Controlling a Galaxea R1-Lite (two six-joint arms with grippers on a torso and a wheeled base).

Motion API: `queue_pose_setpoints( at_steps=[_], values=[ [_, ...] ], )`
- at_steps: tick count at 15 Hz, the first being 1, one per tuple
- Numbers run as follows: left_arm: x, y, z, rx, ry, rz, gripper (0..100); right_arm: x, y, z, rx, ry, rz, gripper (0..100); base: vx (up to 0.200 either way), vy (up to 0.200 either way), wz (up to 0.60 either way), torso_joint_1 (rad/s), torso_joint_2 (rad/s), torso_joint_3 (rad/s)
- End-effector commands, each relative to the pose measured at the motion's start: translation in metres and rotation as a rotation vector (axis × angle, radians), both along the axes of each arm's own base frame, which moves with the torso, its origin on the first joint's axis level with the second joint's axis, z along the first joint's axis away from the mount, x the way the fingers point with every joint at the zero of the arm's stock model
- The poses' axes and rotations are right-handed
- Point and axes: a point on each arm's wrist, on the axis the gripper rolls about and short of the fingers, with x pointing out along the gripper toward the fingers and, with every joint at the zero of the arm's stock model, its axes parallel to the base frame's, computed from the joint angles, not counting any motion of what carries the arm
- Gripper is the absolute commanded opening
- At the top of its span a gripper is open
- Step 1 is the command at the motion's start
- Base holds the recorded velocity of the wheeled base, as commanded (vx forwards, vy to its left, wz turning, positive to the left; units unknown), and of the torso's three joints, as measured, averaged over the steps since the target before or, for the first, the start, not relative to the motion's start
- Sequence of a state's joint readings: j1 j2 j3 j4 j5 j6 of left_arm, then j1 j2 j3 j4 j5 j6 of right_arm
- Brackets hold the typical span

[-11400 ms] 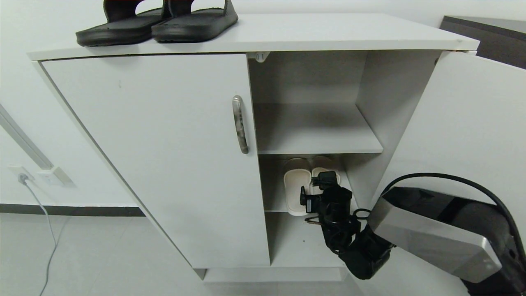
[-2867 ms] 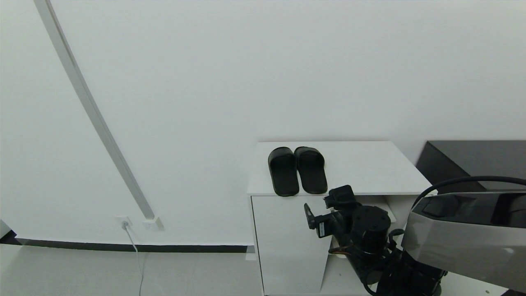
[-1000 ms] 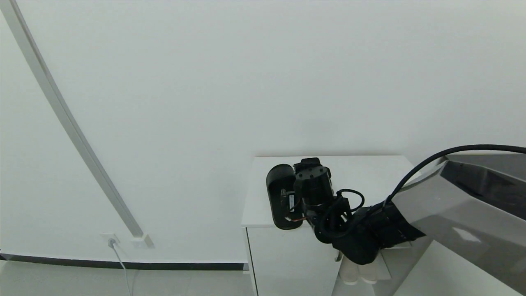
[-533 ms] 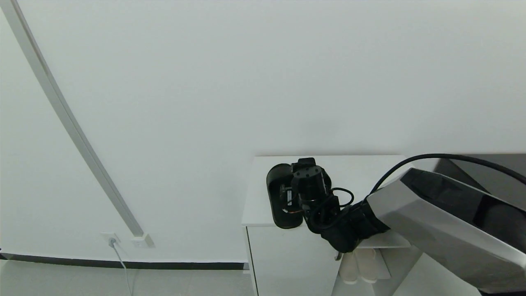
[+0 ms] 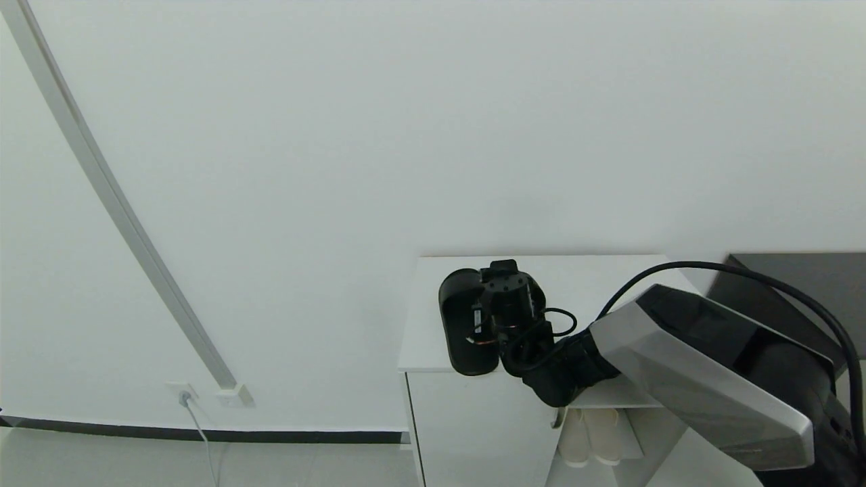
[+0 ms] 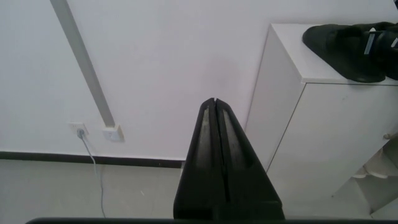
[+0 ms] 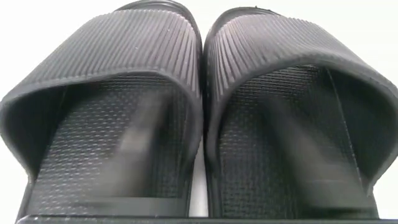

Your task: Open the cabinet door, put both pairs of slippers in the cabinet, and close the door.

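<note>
Slippers update: the black pair (image 5: 463,331) sits on the cabinet (image 5: 609,277) top, with the right claw (image 5: 497,291) spread open right at them. White pair (image 5: 595,436) is already shelved inside and the door (image 5: 666,467) is open. Left to do: stash the black ones, shut the door.

The head view looks from well back at the white rectangular cabinet (image 5: 473,426), low at right. The left wrist view faces it from lower down, on the robot's left. The right wrist view sits close against the black ribbed rubber slippers (image 7: 124,124) on top, shared by all three.
</note>
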State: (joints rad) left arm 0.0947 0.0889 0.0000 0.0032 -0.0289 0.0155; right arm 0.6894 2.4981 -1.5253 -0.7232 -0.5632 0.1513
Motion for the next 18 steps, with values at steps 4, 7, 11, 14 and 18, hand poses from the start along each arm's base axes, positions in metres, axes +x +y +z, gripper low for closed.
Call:
queue_pose_setpoints(
  at_steps=[4, 7, 11, 14, 18],
  values=[
    [0.000, 0.000, 0.000, 0.000, 0.001, 0.000, 0, -0.004, -0.001, 0.012, 0.025, -0.032, 0.001, 0, 0.000, 0.000, 0.00, 0.000, 0.00, 0.000],
    [0.000, 0.000, 0.000, 0.000, 0.001, 0.000, 0, -0.021, -0.010, 0.041, 0.047, -0.057, 0.015, 0, 0.000, 0.000, 0.00, 0.000, 0.00, 0.000],
    [0.000, 0.000, 0.000, 0.000, 0.001, 0.000, 0, -0.062, -0.031, 0.078, 0.074, -0.062, 0.110, 0, 0.000, 0.000, 0.00, 0.000, 0.00, 0.000],
    [0.000, 0.000, 0.000, 0.000, 0.001, 0.000, 0, -0.102, -0.060, 0.085, 0.082, -0.046, 0.208, 0, 0.000, 0.000, 0.00, 0.000, 0.00, 0.000],
    [0.000, 0.000, 0.000, 0.001, 0.002, -0.001, 0, -0.142, -0.098, 0.074, 0.083, -0.006, 0.305, 0, 0.000, 0.000, 0.00, 0.000, 0.00, 0.000]
  ],
)
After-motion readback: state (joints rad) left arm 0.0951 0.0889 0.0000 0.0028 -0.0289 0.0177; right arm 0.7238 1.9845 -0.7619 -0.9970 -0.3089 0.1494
